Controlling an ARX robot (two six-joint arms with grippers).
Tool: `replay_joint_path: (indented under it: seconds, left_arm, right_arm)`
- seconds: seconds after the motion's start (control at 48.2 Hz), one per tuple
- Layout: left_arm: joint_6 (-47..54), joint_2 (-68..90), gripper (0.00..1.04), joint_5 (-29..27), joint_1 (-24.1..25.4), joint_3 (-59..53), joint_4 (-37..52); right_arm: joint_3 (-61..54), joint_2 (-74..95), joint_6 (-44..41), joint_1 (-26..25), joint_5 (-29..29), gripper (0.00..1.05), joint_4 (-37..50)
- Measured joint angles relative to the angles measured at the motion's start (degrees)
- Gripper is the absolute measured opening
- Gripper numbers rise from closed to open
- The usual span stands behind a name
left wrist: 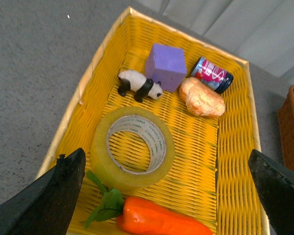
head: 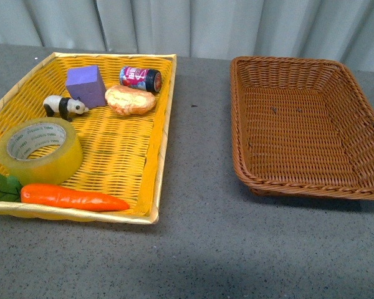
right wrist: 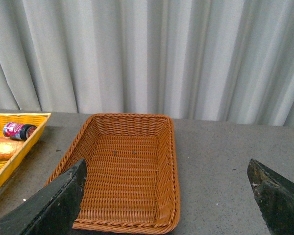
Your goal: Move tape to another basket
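The tape (head: 39,149), a wide yellowish translucent roll with a white printed core, lies flat in the near left part of the yellow tray (head: 164,112). It also shows in the left wrist view (left wrist: 133,146). My left gripper (left wrist: 169,188) hangs open above the tray, its jaws wide apart, the tape just beyond them. The brown wicker basket (head: 361,121) stands on the right and holds nothing. It also shows in the right wrist view (right wrist: 88,139). My right gripper (right wrist: 169,188) is open and empty above the table, near the basket's near edge. Neither gripper shows in the front view.
The yellow tray also holds a purple block (head: 86,85), a toy panda (head: 65,106), a bread roll (head: 130,100), a small can (head: 140,78) and a toy carrot (head: 71,197) with green leaves. Grey table (head: 199,249) surrounds both containers. A curtain (head: 237,25) hangs behind.
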Motion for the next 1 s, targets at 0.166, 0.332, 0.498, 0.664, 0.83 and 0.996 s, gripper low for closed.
replay_joint_path:
  seconds: [0.166,0.332,0.498,0.664,0.83,0.996]
  left_arm:
    - [-0.44,16.02,0.98,0.24,-0.39,8.68,1.55]
    - [-1.46,26.60,0.98,0.52,-0.26,15.98,0.15]
    - [-1.92,32.54,0.98,0.92,0.15,21.03,-2.05]
    - [-4.94,38.56,0.98,0.92,1.66,26.25,-6.21]
    - [-6.54,40.72,0.98,0.68,2.71,27.74,-8.46]
    - [-7.10,42.18,0.98,0.94,3.10,28.55,-9.11]
  right_arm:
    - [0.00,0.00,0.00,-0.02,0.02,0.96,0.00]
    - [0.00,0.00,0.00,0.00,0.02,0.96,0.00]
    - [0.00,0.00,0.00,0.00,0.00,0.96,0.00]
    - [0.00,0.00,0.00,0.00,0.02,0.96,0.00]
    - [0.00,0.00,0.00,0.00,0.00,0.96,0.00]
    - [0.00,0.00,0.00,0.00,0.02,0.96,0.00]
